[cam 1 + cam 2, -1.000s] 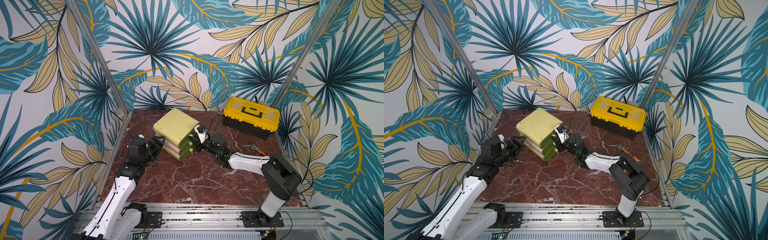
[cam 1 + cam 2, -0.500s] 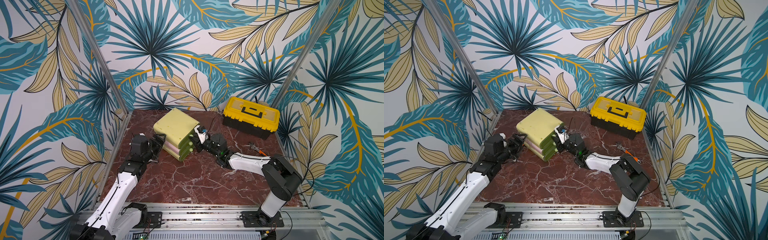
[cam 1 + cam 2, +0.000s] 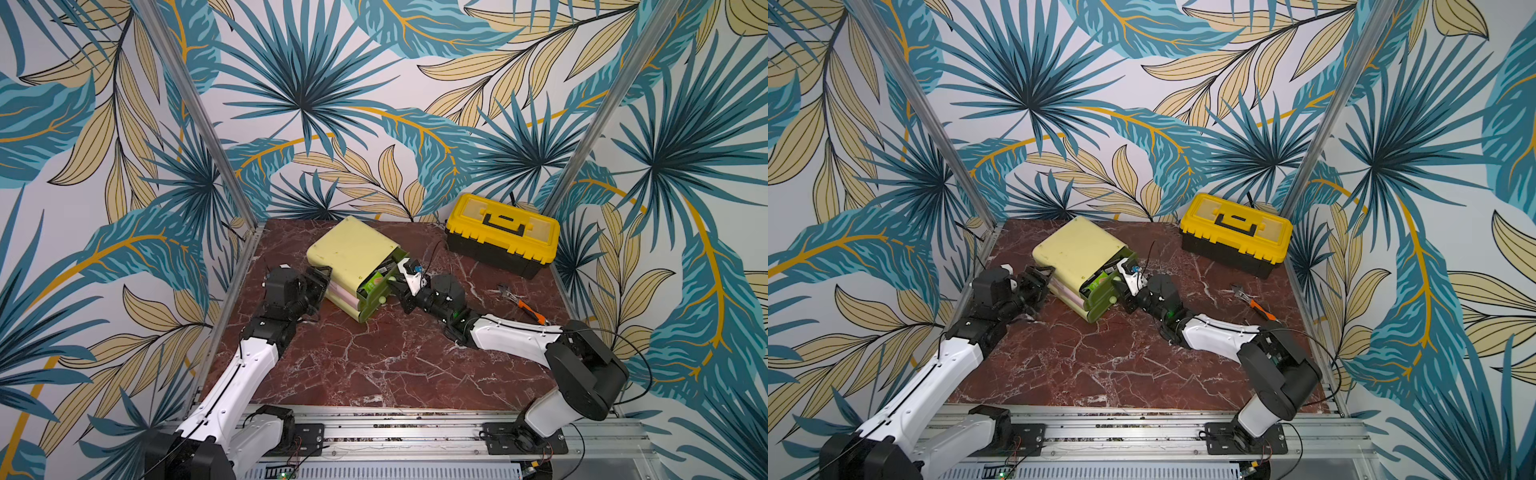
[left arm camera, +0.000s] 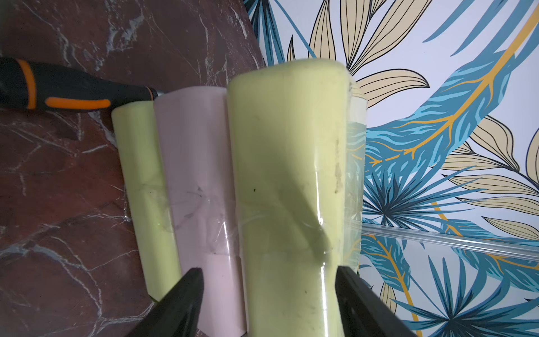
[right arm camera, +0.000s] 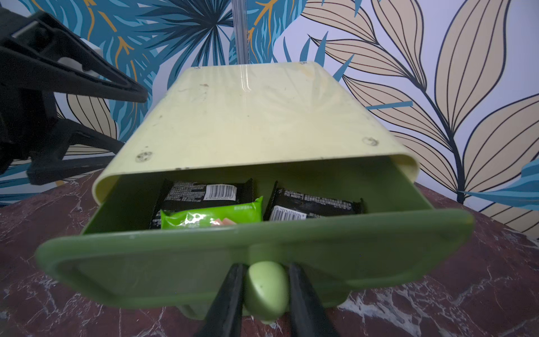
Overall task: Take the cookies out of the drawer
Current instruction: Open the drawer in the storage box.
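Note:
A small cabinet [image 3: 353,253] with a pale yellow-green shell stands at the back of the marble table. Its top green drawer [image 5: 262,248] is pulled partly out. Inside lie the cookies: a bright green packet [image 5: 210,217] and two black packets [image 5: 204,192] [image 5: 315,204]. The green packet [image 3: 372,282] also shows in a top view. My right gripper [image 5: 267,267] is shut on the drawer's round green knob [image 5: 267,291]. At the cabinet's back end, my left gripper [image 4: 268,271] is open, its fingers either side of the top shell.
A yellow and black toolbox [image 3: 503,232] stands at the back right. An orange-handled wrench [image 3: 521,303] lies near the right wall. A black tool handle with orange stripes [image 4: 58,90] lies beside the cabinet. Patterned walls close in on three sides.
The top drawer has slid out towards the right arm, and the packets inside now show. My left gripper has stayed at the cabinet's back.

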Robot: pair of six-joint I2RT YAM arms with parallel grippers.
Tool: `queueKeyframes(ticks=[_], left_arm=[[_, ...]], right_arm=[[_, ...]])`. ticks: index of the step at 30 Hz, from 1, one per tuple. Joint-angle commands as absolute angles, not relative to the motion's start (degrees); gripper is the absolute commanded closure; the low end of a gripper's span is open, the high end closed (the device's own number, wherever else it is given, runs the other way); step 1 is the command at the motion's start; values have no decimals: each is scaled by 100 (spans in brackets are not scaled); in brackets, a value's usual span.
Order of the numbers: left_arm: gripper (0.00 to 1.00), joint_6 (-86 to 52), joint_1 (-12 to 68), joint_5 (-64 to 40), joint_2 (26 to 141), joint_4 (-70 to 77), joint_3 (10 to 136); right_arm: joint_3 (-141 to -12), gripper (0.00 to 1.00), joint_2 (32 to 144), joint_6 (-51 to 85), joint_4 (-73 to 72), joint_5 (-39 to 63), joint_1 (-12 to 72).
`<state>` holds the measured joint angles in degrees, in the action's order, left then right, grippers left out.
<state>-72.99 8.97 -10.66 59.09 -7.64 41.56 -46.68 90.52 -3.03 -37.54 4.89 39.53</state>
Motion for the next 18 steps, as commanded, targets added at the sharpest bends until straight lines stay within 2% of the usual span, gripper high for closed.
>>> queueKeyframes(ticks=[1,11,18], left_arm=[[27,-7299,923,-1043,5897,-555,4320],[29,-7307,923,-1037,5924,-520,4271],[35,-7300,923,-1040,5968,-483,4254]], right_arm=[[-4425,82,8754,-396,-3512,489,4004],[-3972,82,8058,-505,-3054,438,4002],[-3782,82,7745,-504,-2855,404,4002]])
